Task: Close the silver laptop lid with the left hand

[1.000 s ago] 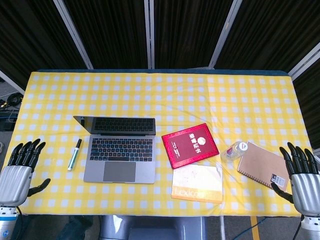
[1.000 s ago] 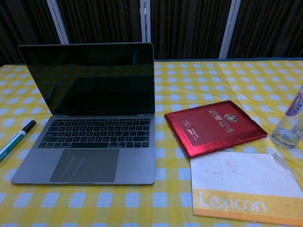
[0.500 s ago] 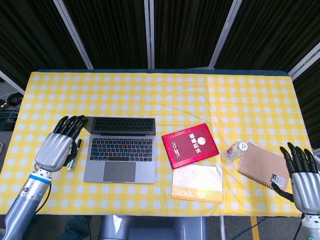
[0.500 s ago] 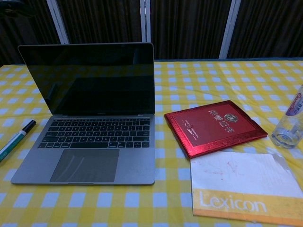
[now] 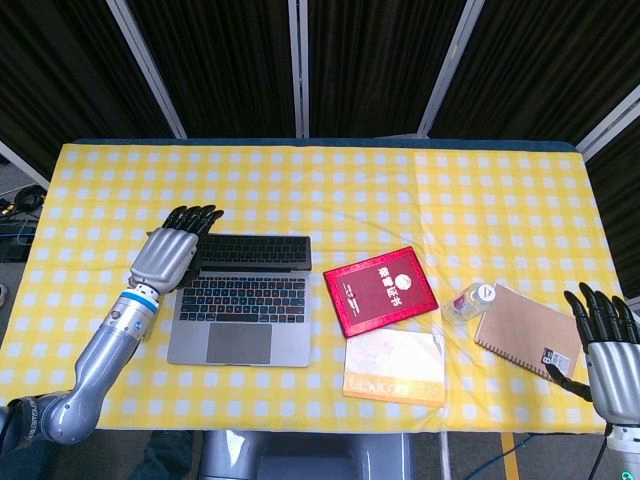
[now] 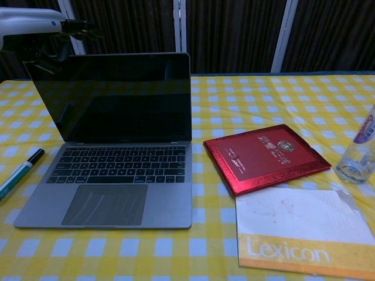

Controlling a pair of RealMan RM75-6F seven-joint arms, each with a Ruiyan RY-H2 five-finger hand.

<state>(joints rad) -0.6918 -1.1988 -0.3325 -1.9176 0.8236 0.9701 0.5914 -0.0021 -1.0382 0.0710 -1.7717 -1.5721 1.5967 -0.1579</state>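
While the laptop (image 6: pixel 111 152) lid stands fully upright, the left robot hand (image 5: pixel 172 252), fingers extended and empty, hovers above its top edge.

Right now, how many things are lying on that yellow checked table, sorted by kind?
Laptop: 1
Marker pen: 1
Red booklet: 1
Paper pad printed Lexicon: 1
Clear plastic bottle: 1
Brown spiral notebook: 1
Total: 6 things
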